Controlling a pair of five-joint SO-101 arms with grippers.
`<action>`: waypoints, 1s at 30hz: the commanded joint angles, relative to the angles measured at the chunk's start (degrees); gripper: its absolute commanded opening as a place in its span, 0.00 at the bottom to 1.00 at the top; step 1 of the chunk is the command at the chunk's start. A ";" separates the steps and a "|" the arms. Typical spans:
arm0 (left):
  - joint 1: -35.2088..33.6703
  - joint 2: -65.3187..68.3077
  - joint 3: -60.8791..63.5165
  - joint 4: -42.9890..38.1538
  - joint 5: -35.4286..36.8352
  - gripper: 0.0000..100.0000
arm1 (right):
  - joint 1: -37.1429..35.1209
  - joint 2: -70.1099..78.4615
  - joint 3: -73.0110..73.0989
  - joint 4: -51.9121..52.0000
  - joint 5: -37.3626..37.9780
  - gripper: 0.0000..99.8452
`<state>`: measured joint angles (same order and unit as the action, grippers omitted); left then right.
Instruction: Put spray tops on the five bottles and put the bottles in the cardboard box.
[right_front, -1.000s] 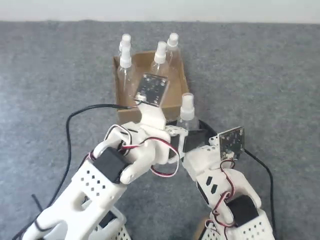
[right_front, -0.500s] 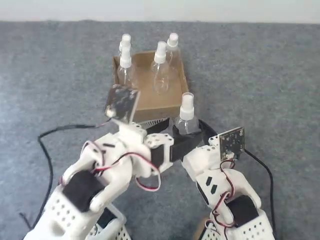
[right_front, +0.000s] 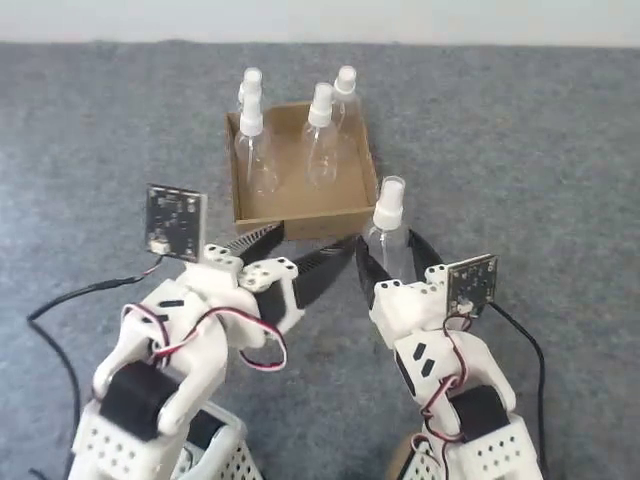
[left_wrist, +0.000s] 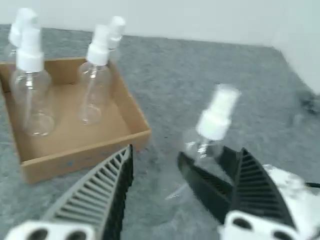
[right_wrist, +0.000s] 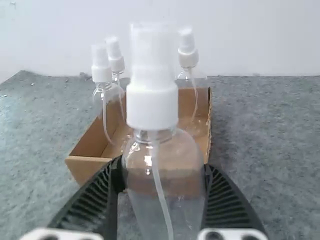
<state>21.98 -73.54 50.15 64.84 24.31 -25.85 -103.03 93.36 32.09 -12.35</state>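
The cardboard box (right_front: 300, 222) sits at the table's far middle. Two capped clear bottles (right_front: 251, 150) (right_front: 318, 140) stand inside it. Two more (right_front: 248, 84) (right_front: 345, 90) stand at its back edge, and I cannot tell whether they are inside or behind it. Just off the box's near right corner, my right gripper (right_front: 388, 246) (right_wrist: 161, 167) is shut on a fifth bottle (right_front: 388, 222) (right_wrist: 160, 150) with a white spray top, held upright. My left gripper (right_front: 316, 237) is open in front of the box, next to the right gripper. One of its fingers (left_wrist: 100, 195) shows near the box (left_wrist: 75, 150).
Grey carpet covers the table, with open room to the left and right of the box. A black cable (right_front: 70, 300) trails at the near left, and another (right_front: 525, 330) runs beside the right arm. White perforated parts of my arms sit at the bottom edge.
My left arm has pulled back from over the box toward the near left, its gripper now open in front of the box. The right gripper and its bottle shifted slightly right.
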 joint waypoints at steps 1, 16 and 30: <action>-5.80 -0.79 0.84 -0.18 -2.46 0.25 | 1.10 -1.01 -0.88 0.04 -0.70 0.08; -10.73 -0.79 11.21 -12.31 -6.51 0.01 | 1.19 -1.01 -2.99 0.04 -0.53 0.08; -10.64 -0.79 16.31 -16.00 -19.52 0.09 | 1.98 0.22 -15.91 0.04 5.10 0.08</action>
<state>11.52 -73.45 67.03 50.77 4.44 -24.26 -103.03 85.10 32.09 -8.48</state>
